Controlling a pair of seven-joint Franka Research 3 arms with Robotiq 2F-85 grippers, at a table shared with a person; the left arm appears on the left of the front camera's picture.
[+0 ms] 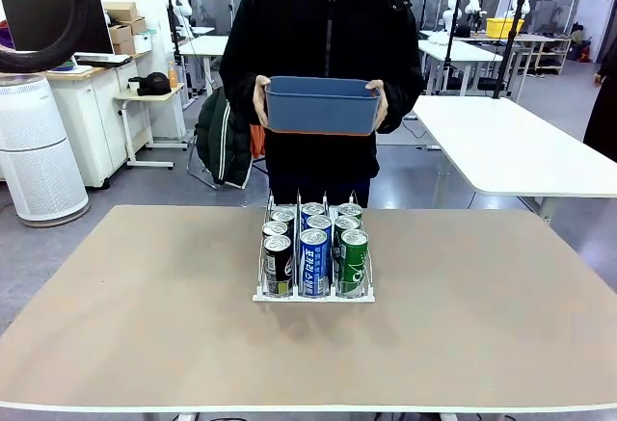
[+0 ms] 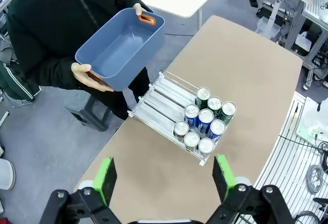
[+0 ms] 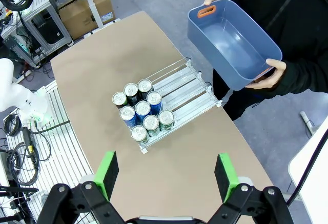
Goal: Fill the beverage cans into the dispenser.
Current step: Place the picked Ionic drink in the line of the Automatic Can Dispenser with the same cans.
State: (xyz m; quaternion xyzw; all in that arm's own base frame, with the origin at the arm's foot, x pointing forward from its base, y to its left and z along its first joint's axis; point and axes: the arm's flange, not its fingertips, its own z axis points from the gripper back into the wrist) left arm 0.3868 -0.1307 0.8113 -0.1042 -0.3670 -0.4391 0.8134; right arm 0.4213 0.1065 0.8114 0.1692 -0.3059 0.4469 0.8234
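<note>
Nine cans: tall slim metal beverage cans, black/silver, blue and green, filled the front of the clear three-lane wire-divided dispenser at the tan surface centre.
Tub: empty blue plastic tub, at 12 o'clock, held by a person's hands.
Left gripper: wide open, empty, high above.
Right gripper: wide open, empty.

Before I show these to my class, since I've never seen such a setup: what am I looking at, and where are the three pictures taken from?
One picture looks across a table at a person holding an empty blue tub. The other two look down from cameras on two robot arms. The green-tipped prongs are each arm's tool, left and right, both open and holding nothing. On the table stands a clear rack with nine drink cans in three rows: black and silver, blue, green.
</note>
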